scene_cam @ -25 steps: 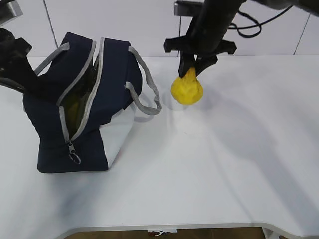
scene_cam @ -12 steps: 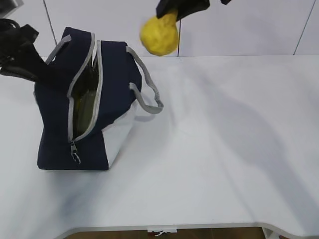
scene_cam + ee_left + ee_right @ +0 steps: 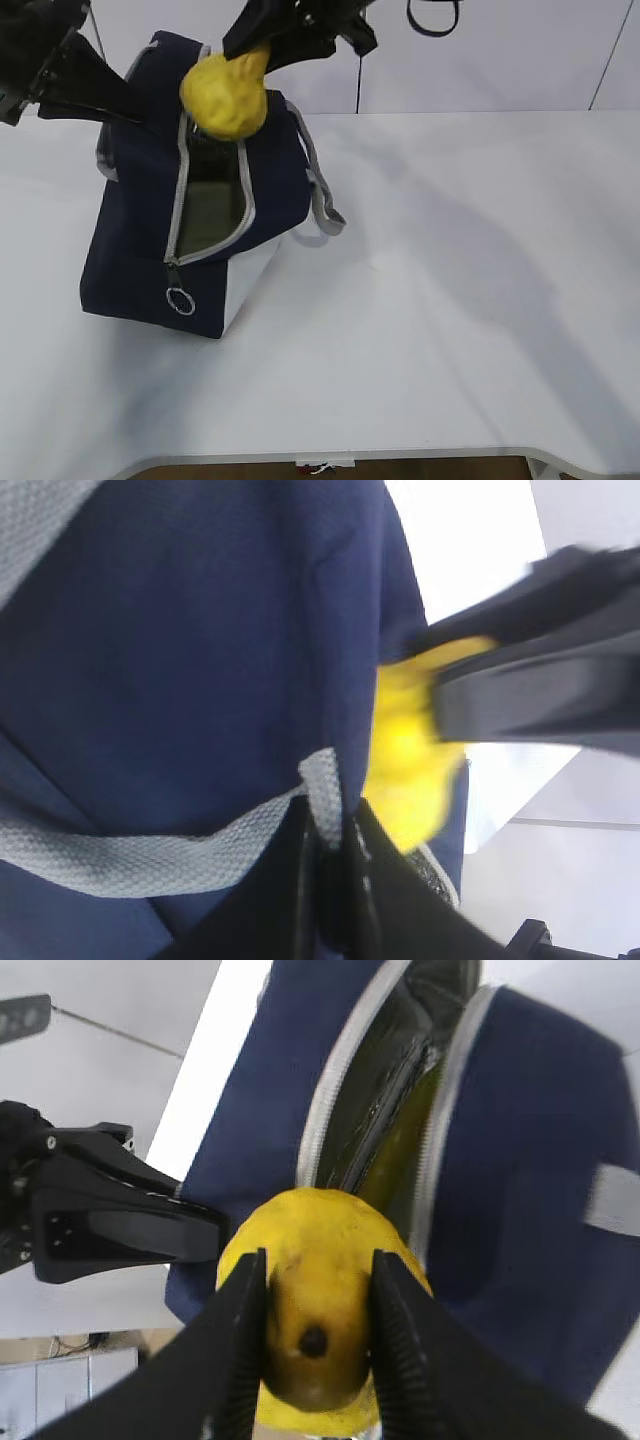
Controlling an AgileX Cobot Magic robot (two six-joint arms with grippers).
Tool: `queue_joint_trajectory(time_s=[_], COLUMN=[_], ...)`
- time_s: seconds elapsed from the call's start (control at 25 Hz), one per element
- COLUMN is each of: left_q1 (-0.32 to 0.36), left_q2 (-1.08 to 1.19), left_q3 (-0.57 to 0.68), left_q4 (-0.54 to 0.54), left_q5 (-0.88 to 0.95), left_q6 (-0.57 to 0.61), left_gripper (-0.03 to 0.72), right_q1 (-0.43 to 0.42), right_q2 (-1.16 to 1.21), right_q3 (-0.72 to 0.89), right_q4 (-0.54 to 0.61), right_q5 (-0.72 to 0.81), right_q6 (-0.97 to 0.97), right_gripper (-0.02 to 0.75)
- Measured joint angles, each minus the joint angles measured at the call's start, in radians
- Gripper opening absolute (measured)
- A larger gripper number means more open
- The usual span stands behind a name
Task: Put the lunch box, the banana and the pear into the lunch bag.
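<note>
The navy lunch bag with a white lower panel stands at the left of the table, its zipper mouth open. My right gripper is shut on the yellow pear and holds it in the air just above the bag's mouth. In the right wrist view the pear sits between the fingers, over the opening. My left gripper is shut on the bag's grey webbing handle and holds that side up. A greenish shape shows inside the bag. The lunch box and banana cannot be made out.
The bag's other grey handle hangs down its right side. A zipper pull ring hangs at the bag's front corner. The white table stretches to the right and front, with its front edge near the bottom of the view.
My right gripper has carried the pear up and leftward from the table to above the bag's mouth. The left arm has pulled the handle up and the bag's mouth now gapes wider.
</note>
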Motion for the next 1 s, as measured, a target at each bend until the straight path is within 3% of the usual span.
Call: queue_joint_trajectory(time_s=[0.48,0.76,1.0], left_q1=[0.0,0.0,0.0], left_q2=[0.0,0.0,0.0], left_q3=[0.0,0.0,0.0], left_q4=[-0.009,-0.014,-0.014], left_q5=[0.008,0.008,0.008], left_q6=[0.002,0.002,0.002], left_gripper=[0.008,0.008,0.008], right_q1=[0.039,0.039,0.029], right_q2=[0.15,0.164,0.165], right_q3=[0.0,-0.005,-0.097], right_q4=[0.007,0.022,0.035], right_q5=[-0.008,-0.01,-0.01], right_q6=[-0.025,-0.025,-0.025], right_gripper=[0.268,0.535,0.577])
